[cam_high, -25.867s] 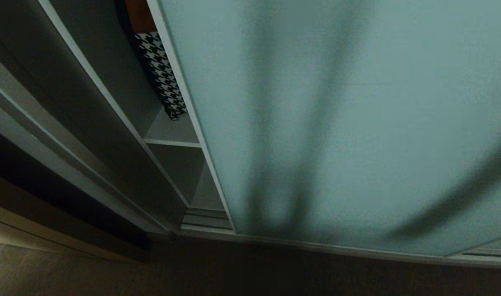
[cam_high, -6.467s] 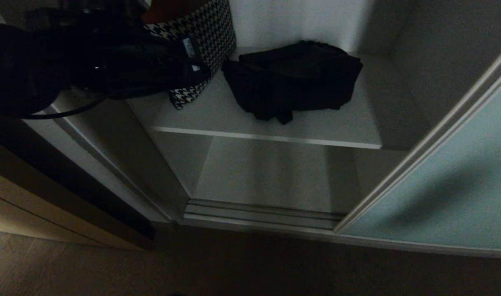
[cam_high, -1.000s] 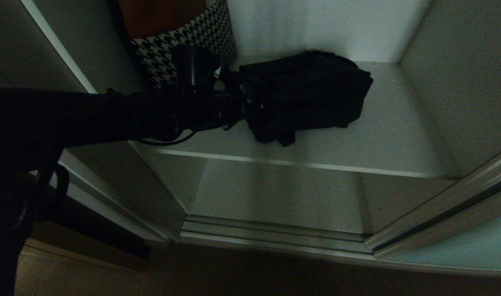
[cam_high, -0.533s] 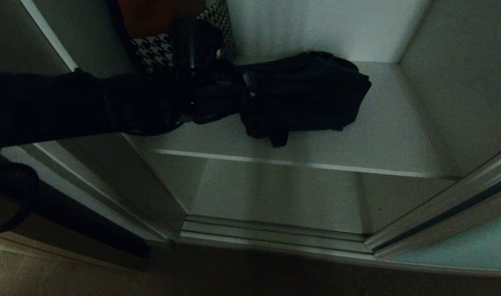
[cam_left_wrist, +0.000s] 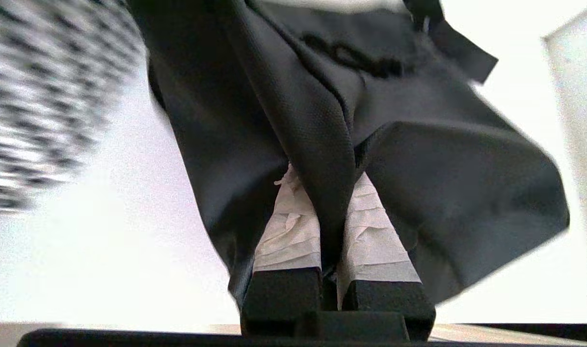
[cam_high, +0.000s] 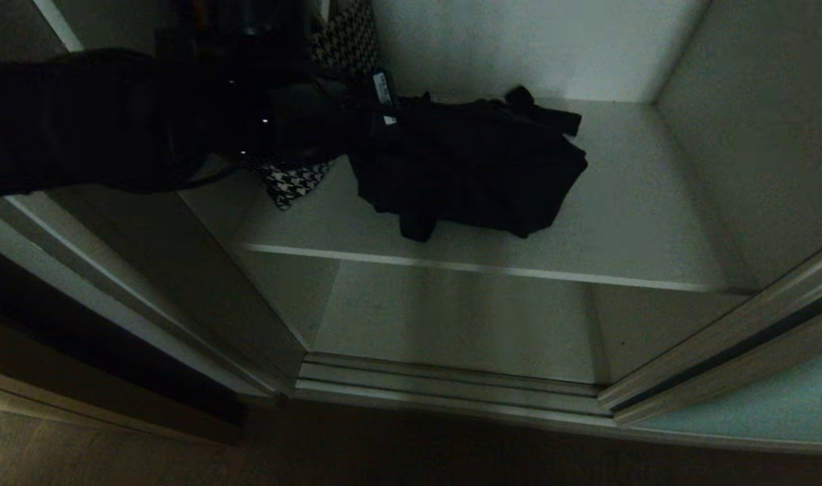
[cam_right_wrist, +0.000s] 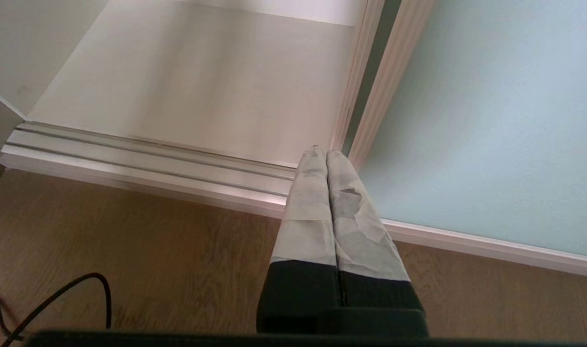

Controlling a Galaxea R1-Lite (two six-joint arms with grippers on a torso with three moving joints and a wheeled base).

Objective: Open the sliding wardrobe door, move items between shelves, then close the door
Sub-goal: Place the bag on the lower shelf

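From the head view I see my left arm reaching in from the left, and the left gripper (cam_high: 377, 111) clamped on the near-left edge of the black fabric bag (cam_high: 472, 169), which droops from the grip with its lower part resting on the upper shelf (cam_high: 627, 223). A strap end (cam_high: 414, 226) hangs toward the shelf's front edge. Behind and to the left of the gripper a houndstooth cloth (cam_high: 296, 185) shows below my arm, its tip on the same shelf. The lower shelf (cam_high: 451, 317) lies beneath, with the ridged floor track (cam_high: 451, 385) in front of it. The sliding wardrobe door (cam_high: 742, 412) stands pushed off to the right.

In the left wrist view the 2 taped fingers (cam_left_wrist: 288, 226) pinch a fold of the black bag (cam_left_wrist: 467, 183) between them, jaws clenched on the fabric. The houndstooth cloth (cam_left_wrist: 38, 101) is blurred off to one side, apart from the bag.

In the right wrist view the right gripper (cam_right_wrist: 326, 155) hangs over the wooden floor (cam_right_wrist: 129, 250), jaws pressed together and holding nothing, pointing toward the track (cam_right_wrist: 144, 164) and the frame of the frosted door (cam_right_wrist: 491, 120). A black cable (cam_right_wrist: 57, 294) lies on the floor.
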